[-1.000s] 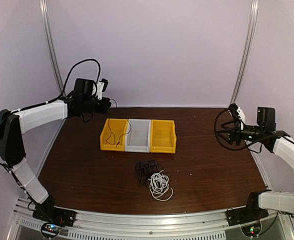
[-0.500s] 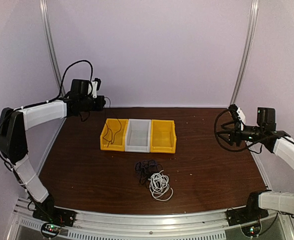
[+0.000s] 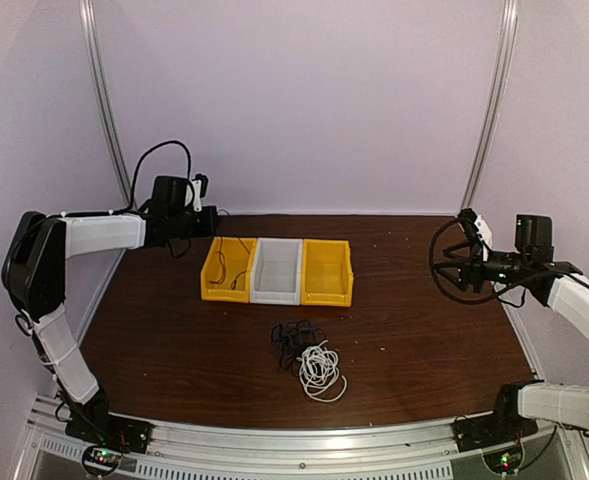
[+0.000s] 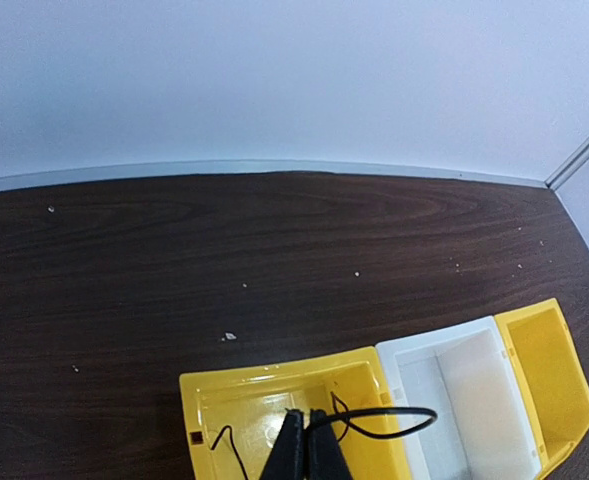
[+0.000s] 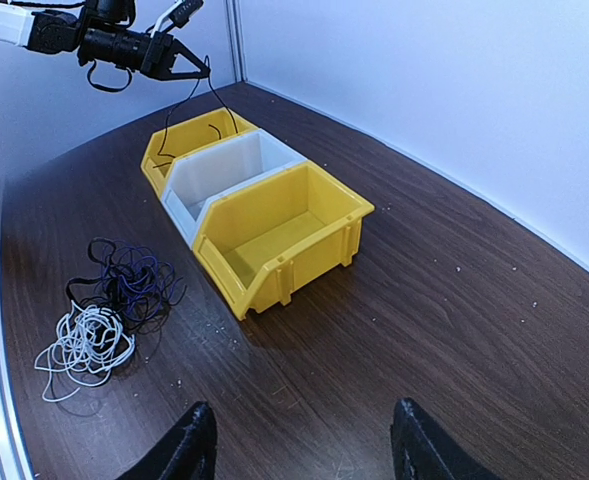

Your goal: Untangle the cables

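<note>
Pinching a thin black cord, left gripper hovers above glossy yellow bin.

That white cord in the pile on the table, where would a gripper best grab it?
Probably the white cable at its near-edge loops, coming straight down from above. It lies flat in a loose coil, and its far side tangles with the dark cables.
</note>
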Motion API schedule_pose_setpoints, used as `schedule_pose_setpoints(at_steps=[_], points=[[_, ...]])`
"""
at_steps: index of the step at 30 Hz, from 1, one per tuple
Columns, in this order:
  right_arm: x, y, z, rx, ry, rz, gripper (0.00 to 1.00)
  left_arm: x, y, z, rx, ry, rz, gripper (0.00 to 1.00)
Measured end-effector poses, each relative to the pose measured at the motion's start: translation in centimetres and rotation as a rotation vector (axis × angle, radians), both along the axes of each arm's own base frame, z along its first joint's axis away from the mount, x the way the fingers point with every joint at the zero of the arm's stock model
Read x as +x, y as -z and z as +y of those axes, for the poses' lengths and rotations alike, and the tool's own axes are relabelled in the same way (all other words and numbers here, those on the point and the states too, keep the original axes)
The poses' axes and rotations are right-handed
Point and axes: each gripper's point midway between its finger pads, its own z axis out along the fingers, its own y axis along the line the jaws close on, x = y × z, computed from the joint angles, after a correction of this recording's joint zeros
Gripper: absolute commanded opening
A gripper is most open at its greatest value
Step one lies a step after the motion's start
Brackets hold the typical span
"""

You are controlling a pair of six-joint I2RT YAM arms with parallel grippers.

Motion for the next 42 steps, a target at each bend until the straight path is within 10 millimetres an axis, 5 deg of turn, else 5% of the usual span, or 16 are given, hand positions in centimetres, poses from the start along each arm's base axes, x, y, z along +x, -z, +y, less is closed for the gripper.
schedule_pose_setpoints(at_steps=[10,23,30,37,42], points=[[0.1,0.0,-0.1,-0.004,0.005,0.0,0.6,-2.8,3.7,-2.0,-0.009,0.038,0.1,0.0],[0.1,0.2,-0.1,-0.014,-0.001,-0.009,0.61,-5.6,7.9,-1.9,0.092,0.043,0.303,0.0],[0.2,0.4,-0.1,-0.016,0.002,-0.001,0.61,-4.0,9.6,-2.2,0.135,0.022,0.358,0.0],[0.2,0.5,-0.2,-0.022,0.007,0.002,0.61,-0.5,8.7,-2.4,0.179,-0.026,0.314,0.0],[0.2,0.6,-0.2,-0.023,0.008,0.005,0.61,-0.2,9.0,-2.3,0.195,-0.035,0.319,0.0]])
